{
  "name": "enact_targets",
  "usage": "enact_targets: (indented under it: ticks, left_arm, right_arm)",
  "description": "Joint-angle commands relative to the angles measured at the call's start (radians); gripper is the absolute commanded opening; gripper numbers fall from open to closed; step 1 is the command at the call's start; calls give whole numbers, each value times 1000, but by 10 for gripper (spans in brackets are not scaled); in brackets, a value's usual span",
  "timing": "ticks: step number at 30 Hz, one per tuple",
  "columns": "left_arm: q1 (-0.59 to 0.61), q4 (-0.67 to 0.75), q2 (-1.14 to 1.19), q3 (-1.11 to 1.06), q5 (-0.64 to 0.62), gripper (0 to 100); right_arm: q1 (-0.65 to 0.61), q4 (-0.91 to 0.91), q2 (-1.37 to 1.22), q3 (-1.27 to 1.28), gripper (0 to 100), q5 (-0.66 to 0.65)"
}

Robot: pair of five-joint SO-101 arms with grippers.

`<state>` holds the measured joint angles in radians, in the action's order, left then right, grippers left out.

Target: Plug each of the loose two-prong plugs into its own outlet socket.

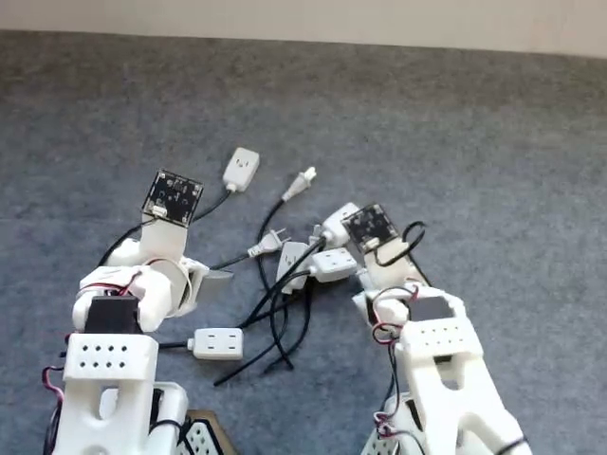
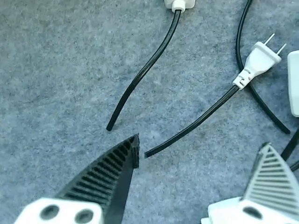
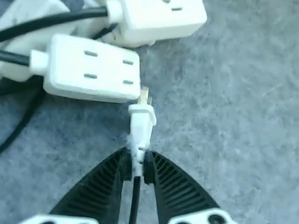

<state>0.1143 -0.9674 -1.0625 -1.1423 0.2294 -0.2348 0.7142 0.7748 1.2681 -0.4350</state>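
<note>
Pinching a two-prong plug [image 3: 141,120] at its cord end, the right claw [image 3: 135,164] has the prongs touching an outlet socket [image 3: 88,72]; the left claw [image 2: 201,144] gapes empty, a second plug [image 1: 264,247] at its two o'clock.

White socket blocks [image 1: 332,264] and black cords [image 1: 275,322] crowd the frame's centre. Bare worktop [image 1: 512,142] spans the upper right and left.

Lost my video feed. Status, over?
Right gripper shut on plug, prongs at outlet block side, not in. Left gripper open, near second plug. Black cords tangled alongside.
</note>
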Motion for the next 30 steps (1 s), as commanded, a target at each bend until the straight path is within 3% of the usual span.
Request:
enact_targets:
  ticks: [1,5,12,23,30]
  left_arm:
    - [-16,15,-18,4,-9,373]
    - [-16,15,-16,4,-9,373]
    - [-18,17,-12,4,-9,373]
    - [-18,17,-12,4,-9,373]
    - [-18,14,-12,4,-9,373]
  right_arm:
    - [8,-65,-128,-7,9,-6]
    - [10,-53,-150,-7,29,-8]
    - [4,-38,-150,-28,198,-8]
    - [2,-38,-160,-74,202,-6]
    - [-51,-38,-160,-74,202,74]
